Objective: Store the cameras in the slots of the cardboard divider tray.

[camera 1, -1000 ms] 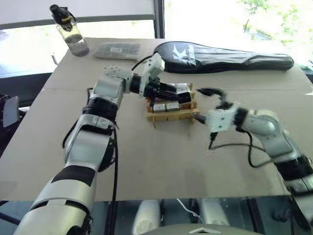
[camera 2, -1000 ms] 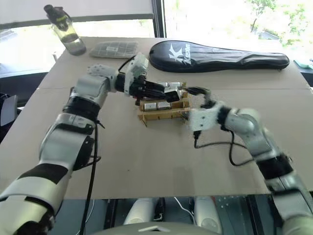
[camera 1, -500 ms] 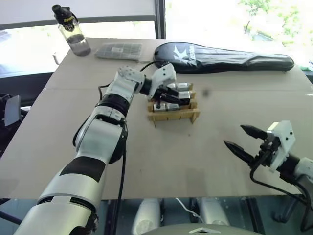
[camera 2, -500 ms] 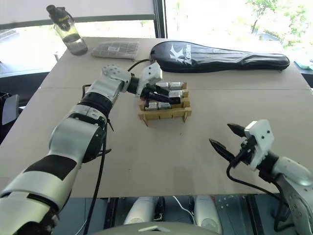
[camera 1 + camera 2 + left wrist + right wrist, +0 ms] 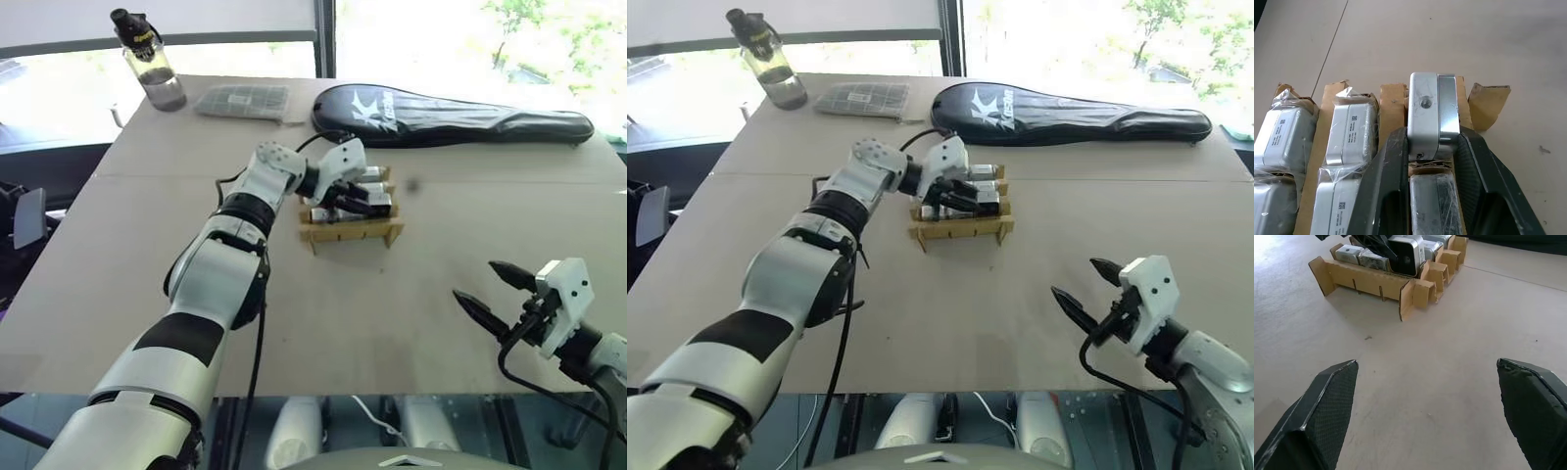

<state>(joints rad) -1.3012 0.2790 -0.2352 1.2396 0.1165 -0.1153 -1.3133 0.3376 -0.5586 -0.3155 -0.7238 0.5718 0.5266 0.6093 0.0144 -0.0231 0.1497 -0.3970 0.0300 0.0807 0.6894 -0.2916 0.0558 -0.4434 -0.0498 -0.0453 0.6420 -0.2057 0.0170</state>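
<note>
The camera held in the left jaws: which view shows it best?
The left wrist view: the held camera is close, silver, clamped between both fingers over the cardboard divider tray. The head views show it small; the right wrist view shows its black lens face.

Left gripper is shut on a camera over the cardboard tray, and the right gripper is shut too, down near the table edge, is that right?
Not quite. The right gripper is open, its fingers spread wide and empty, as the right wrist view shows. The rest holds: the left gripper is shut on a camera over the cardboard tray.
</note>
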